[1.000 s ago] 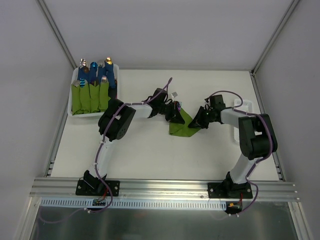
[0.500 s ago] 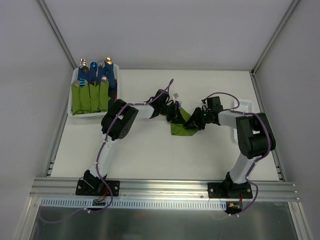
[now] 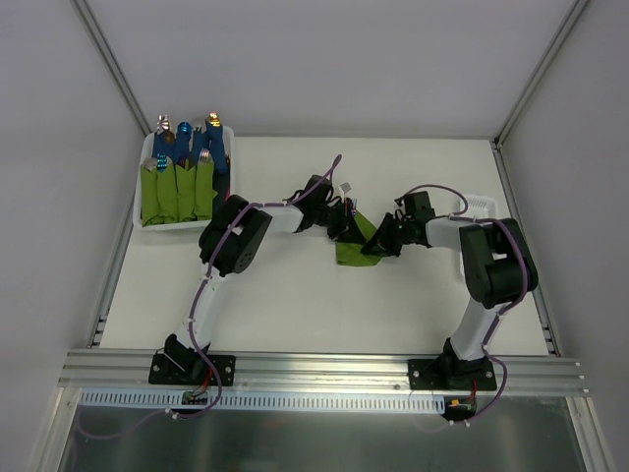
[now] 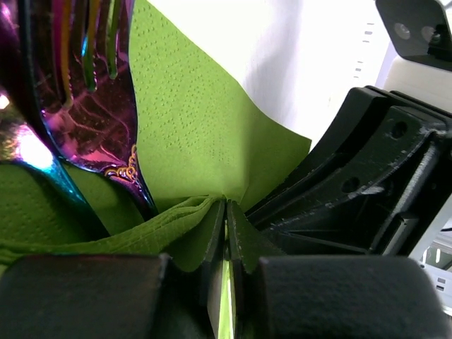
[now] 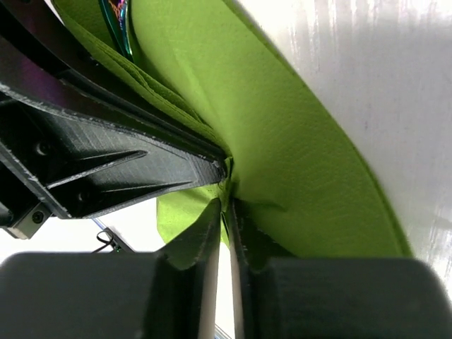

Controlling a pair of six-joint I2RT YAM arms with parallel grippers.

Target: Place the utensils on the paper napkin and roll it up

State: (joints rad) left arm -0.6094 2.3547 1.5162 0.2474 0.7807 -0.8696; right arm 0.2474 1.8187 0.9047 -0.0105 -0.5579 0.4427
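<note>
The paper napkin [image 3: 351,252] lies mid-table, olive green and folded up between both grippers. My left gripper [image 3: 346,225] is at its upper left corner, and in the left wrist view that gripper [image 4: 227,206] is shut on a fold of the paper napkin [image 4: 198,120]. The utensils [image 4: 81,99], shiny purple-red, lie inside the fold at the left. My right gripper [image 3: 377,245] presses in from the right; in its wrist view this gripper [image 5: 227,205] is pinched on the paper napkin [image 5: 282,141] edge, right against the left gripper's fingers [image 5: 106,162]. A sliver of the utensils [image 5: 116,20] shows at the top.
A white tray [image 3: 139,187] at the back left holds several green rolled bundles [image 3: 177,192] with blue ones behind them. A white holder [image 3: 480,206] sits under the right arm near the table's right edge. Walls enclose the table on three sides.
My right gripper has moved left up to the napkin's right side, close to the left gripper. The napkin has bunched narrower. The left gripper shifted slightly right.
</note>
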